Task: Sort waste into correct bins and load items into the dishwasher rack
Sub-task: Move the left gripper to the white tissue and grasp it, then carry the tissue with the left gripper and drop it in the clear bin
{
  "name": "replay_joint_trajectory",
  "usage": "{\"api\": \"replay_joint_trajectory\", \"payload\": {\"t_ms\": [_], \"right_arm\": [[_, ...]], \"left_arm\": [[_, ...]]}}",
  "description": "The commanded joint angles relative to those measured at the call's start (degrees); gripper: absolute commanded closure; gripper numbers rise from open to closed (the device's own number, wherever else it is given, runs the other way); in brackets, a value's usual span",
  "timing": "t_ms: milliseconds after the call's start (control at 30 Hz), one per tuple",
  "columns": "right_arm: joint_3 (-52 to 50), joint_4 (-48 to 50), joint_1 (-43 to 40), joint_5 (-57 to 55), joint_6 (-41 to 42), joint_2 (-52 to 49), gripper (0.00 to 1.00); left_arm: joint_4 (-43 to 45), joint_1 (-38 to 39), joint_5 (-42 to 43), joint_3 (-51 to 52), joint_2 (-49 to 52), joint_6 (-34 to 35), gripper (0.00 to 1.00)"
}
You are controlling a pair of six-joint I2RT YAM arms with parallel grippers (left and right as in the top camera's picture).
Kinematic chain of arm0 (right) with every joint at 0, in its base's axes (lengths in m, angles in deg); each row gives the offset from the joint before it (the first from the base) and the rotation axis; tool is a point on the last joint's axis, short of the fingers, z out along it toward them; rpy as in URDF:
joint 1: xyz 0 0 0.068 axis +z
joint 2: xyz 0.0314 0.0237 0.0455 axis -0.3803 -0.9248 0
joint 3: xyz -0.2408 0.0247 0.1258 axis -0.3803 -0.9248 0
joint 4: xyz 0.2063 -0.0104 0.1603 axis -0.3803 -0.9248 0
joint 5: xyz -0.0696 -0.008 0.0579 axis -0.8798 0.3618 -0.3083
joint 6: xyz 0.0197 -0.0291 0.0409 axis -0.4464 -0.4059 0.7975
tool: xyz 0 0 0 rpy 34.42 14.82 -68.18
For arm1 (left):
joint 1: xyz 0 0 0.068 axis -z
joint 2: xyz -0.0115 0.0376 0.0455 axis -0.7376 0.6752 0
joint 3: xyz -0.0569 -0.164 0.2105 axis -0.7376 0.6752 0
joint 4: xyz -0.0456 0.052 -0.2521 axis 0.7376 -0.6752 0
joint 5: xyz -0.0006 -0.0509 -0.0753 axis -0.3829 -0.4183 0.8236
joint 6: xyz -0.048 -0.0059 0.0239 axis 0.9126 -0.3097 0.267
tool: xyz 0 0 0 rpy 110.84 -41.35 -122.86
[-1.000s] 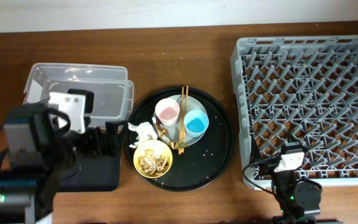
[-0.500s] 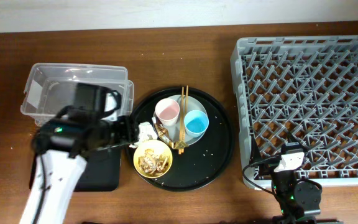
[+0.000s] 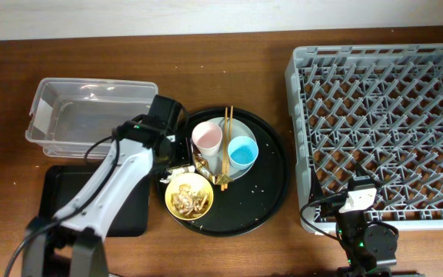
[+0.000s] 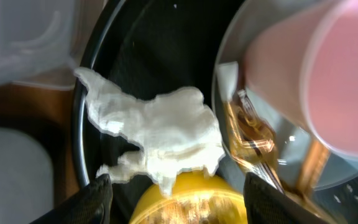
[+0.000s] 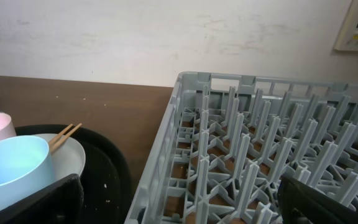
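Left claw part open, fingers either side of the crumpled white tissue, no pinch visible. Tissue lies at left rim of round black tray, centre-left of overhead frame, just above yellow bowl. Right claw wide open, empty, lower right by dishwasher rack.

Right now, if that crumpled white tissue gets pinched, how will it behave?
The tissue looks thin and ragged, so probably very light and floppy, squashing when gripped. One edge seems to touch the yellow bowl, so it might snag there.
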Motion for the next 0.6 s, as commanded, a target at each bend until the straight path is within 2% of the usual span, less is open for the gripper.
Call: {"api": "replay_joint_trajectory", "payload": {"t_ms": [0,133,233,333,400,467,533,567], "right_arm": [[-0.4,-0.1,-0.3,-0.5,0.7,0.4,0.02],[-0.4,-0.1,-0.3,-0.5,0.7,0.4,0.02],[-0.4,-0.1,-0.3,-0.5,0.7,0.4,0.02],[-0.4,-0.1,-0.3,-0.5,0.7,0.4,0.01],[-0.4,-0.1,-0.3,-0.5,0.7,0.4,0.02],[-0.4,-0.1,-0.3,-0.5,0.7,0.4,0.02],[-0.4,-0.1,-0.3,-0.5,0.7,0.4,0.02],[-0.4,-0.1,-0.3,-0.5,0.7,0.4,0.02]], "left_arm": [[1.8,0.2,-1.3,0.4,3.7,0.7,0.33],[3.9,0.3,-1.7,0.4,7.1,0.7,0.34],[4.4,0.4,-1.7,0.4,8.2,0.7,0.42],[4.7,0.4,-1.7,0.4,8.3,0.7,0.45],[4.9,0.4,-1.7,0.4,8.3,0.7,0.51],[5.1,0.4,-1.7,0.4,8.3,0.7,0.63],[5.1,0.4,-1.7,0.4,8.3,0.7,0.66],[5.1,0.4,-1.7,0.4,8.3,0.7,0.72]]}}
